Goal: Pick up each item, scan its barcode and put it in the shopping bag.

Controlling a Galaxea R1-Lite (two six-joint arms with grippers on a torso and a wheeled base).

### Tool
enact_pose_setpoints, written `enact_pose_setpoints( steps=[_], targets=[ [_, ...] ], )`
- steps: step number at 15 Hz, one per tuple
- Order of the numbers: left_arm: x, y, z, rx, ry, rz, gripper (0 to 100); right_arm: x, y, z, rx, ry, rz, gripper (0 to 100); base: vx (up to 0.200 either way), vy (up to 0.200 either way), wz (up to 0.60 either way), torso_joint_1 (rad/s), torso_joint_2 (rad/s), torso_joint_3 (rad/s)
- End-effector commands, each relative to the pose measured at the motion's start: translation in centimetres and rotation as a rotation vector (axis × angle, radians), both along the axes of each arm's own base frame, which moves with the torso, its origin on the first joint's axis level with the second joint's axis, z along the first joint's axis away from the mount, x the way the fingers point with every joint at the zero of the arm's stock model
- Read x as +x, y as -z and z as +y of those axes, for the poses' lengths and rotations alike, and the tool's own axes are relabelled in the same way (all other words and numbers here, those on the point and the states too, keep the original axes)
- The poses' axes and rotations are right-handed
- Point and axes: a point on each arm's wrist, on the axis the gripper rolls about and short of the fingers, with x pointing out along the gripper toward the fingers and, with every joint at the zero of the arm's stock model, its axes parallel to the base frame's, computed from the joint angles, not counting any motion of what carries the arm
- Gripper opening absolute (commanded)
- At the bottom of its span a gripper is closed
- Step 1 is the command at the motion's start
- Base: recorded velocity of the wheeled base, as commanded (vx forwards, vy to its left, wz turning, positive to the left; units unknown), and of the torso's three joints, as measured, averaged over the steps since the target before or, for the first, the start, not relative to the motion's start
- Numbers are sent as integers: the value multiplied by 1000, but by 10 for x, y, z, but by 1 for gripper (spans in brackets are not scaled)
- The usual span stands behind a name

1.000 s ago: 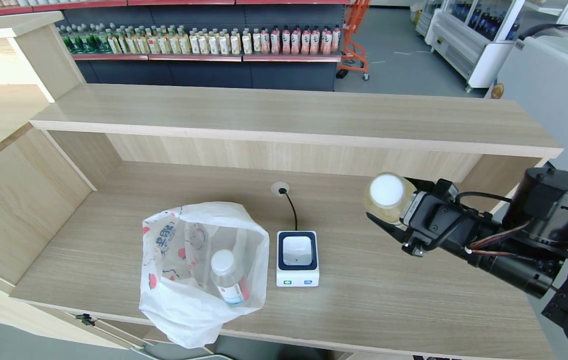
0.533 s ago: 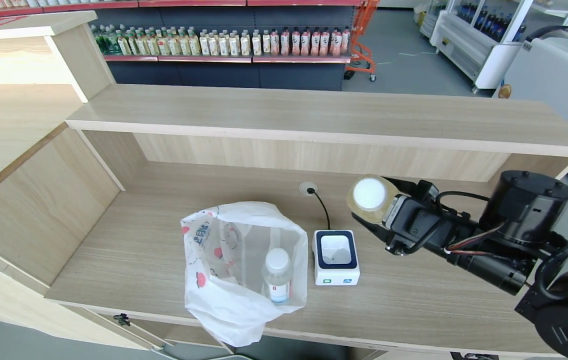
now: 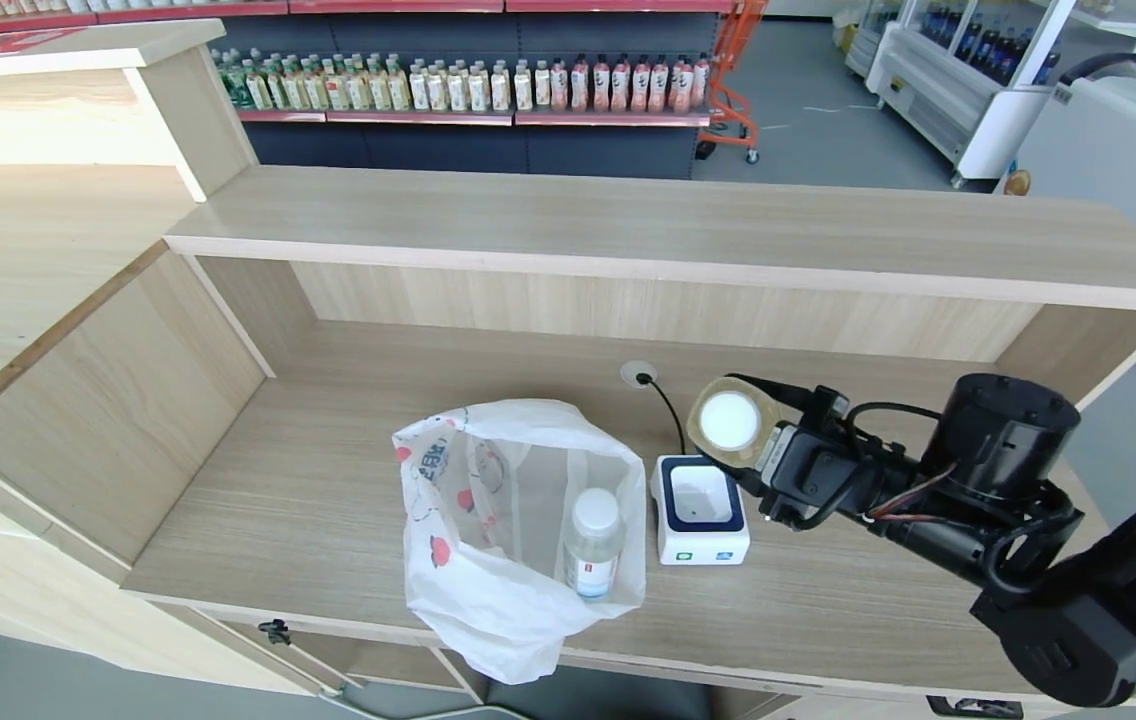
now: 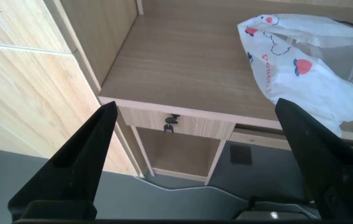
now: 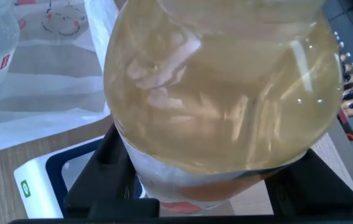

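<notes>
Fingers of our right gripper [image 3: 743, 435] clamp the yellow-drink bottle [image 3: 728, 422] by its body — we hold it tipped, white cap toward our head camera, long axis well off vertical, over the far edge of the scanner [image 3: 703, 510], near the shopping bag [image 3: 468, 540].

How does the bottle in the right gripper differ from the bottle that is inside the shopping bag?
The held bottle contains yellowish liquid; the bagged bottle looks clear. The held bottle is gripped by the right gripper above the scanner; the bagged bottle stands upright inside the shopping bag. Both have white caps.
</notes>
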Motion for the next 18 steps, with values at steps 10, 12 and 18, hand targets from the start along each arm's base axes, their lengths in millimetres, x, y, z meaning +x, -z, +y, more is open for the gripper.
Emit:
enact_pose_setpoints(
  steps=[10,12,18],
  targets=[
    [0,0,0,0,0,-1,100,14,31,-11,-42,-26,96,0,0,0,0,0,0,0],
    [0,0,0,0,0,-1,100,15,37,-13,-60,-22,103,0,0,0,0,0,0,0],
    [0,0,0,0,0,-1,100,22,48,-11,-72,-18,127,0,0,0,0,0,0,0]
  ],
)
